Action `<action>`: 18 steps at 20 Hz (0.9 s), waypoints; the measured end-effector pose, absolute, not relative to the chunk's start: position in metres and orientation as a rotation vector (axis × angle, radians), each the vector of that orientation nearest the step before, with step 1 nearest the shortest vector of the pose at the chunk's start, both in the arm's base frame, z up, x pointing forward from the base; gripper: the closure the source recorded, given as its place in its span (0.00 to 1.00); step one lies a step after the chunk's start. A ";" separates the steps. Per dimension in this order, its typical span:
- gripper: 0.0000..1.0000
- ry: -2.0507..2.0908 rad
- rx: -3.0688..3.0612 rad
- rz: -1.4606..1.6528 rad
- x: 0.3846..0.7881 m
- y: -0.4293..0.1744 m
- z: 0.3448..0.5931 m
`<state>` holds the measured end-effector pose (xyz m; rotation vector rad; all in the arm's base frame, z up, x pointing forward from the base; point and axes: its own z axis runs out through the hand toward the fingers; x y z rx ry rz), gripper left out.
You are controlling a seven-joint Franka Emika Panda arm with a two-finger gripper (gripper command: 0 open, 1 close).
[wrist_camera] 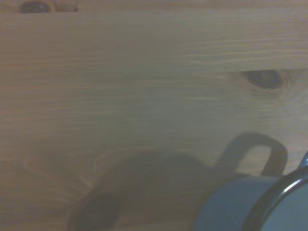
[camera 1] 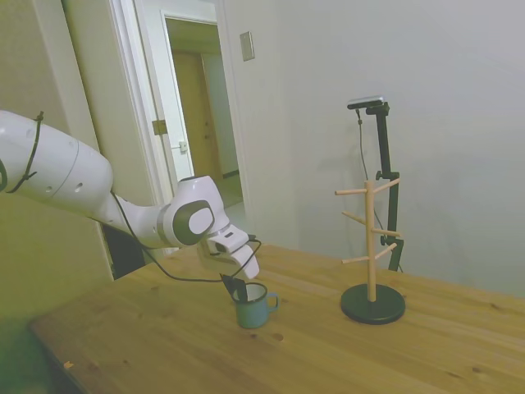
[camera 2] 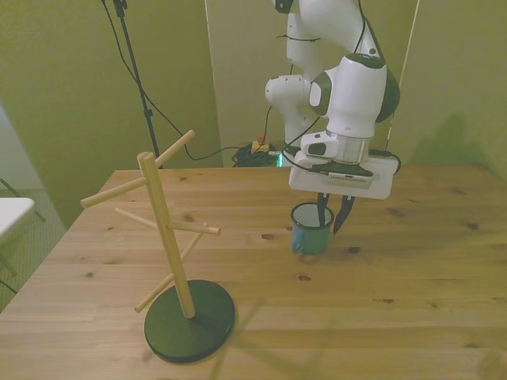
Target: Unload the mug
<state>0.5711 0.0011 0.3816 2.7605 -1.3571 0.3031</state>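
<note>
We see a knotty wooden plank table (camera 2: 412, 269) carrying a small blue enamel mug (camera 2: 310, 231) upright, and well apart, a wooden peg stand (camera 2: 168, 237) on its round black base.

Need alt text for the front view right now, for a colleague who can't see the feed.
A white robot arm's gripper straddles the rim of a small blue mug standing upright on a wooden table, one finger inside it and one outside. A wooden peg stand on a dark round base stands apart toward the front view's left, pegs bare.

Glossy blue enamel on the mug (camera 2: 310, 235), dark rim; knotty, grainy wood table (camera 2: 412, 261); pale bare-wood peg stand (camera 2: 162, 229) on matt black base; smooth white plastic arm (camera 2: 352, 95).
</note>
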 end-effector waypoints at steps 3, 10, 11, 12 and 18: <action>0.00 -1.338 2.764 0.310 0.566 -0.008 0.405; 0.00 -1.309 2.841 0.326 0.560 -0.051 0.490; 0.00 -1.293 2.862 0.318 0.560 -0.055 0.501; 0.00 -1.274 2.885 0.307 0.560 -0.058 0.511; 0.00 -1.213 2.971 0.259 0.571 -0.056 0.550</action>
